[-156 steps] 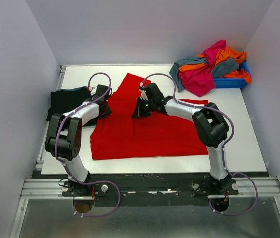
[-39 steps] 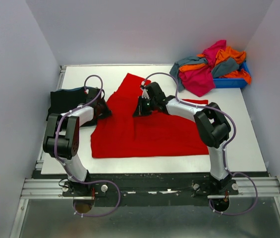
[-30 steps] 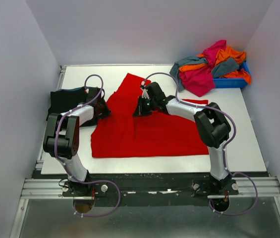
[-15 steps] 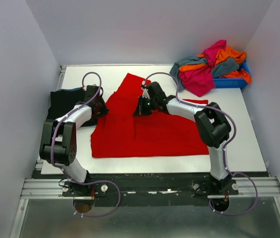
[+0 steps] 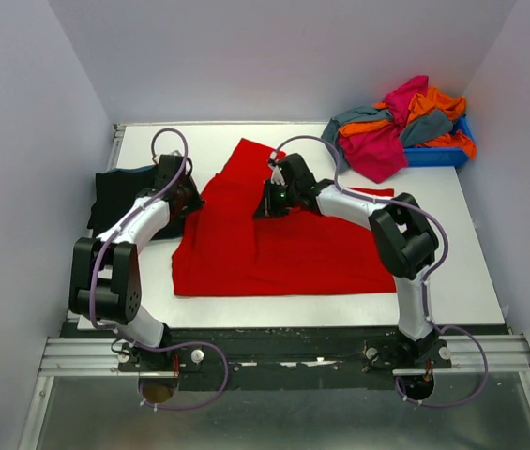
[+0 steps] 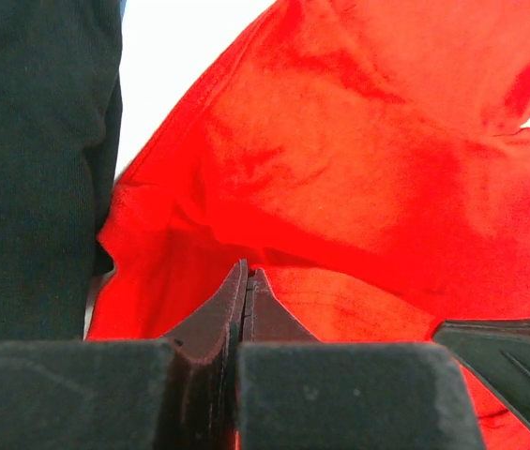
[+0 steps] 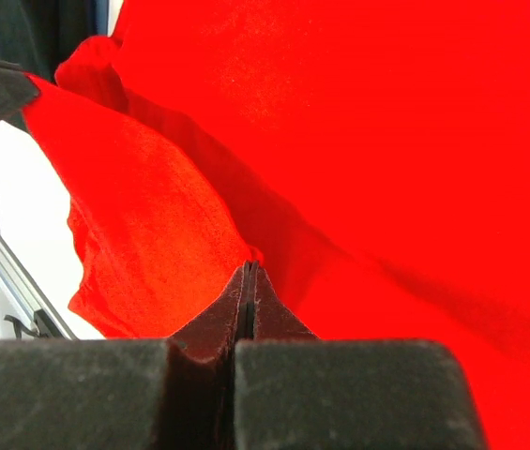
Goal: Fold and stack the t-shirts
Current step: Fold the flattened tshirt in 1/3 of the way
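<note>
Your left gripper [image 5: 189, 199] pinches, fingers together, the left edge of the bright red cloth t-shirt [image 5: 283, 253], just beside the black cloth t-shirt [image 5: 119, 192]. Your right gripper [image 5: 265, 208] clamps a raised fold near its far middle. The red shirt lies spread across the white table [image 5: 471, 272].

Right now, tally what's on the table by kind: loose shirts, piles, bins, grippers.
Loose t-shirts: 2 (red t-shirt, black t-shirt)
Pile of t-shirts: 1, garments in it uncountable
Blue bin: 1
Grippers: 2 (left gripper, right gripper), both shut on the red t-shirt
Total: 6
</note>
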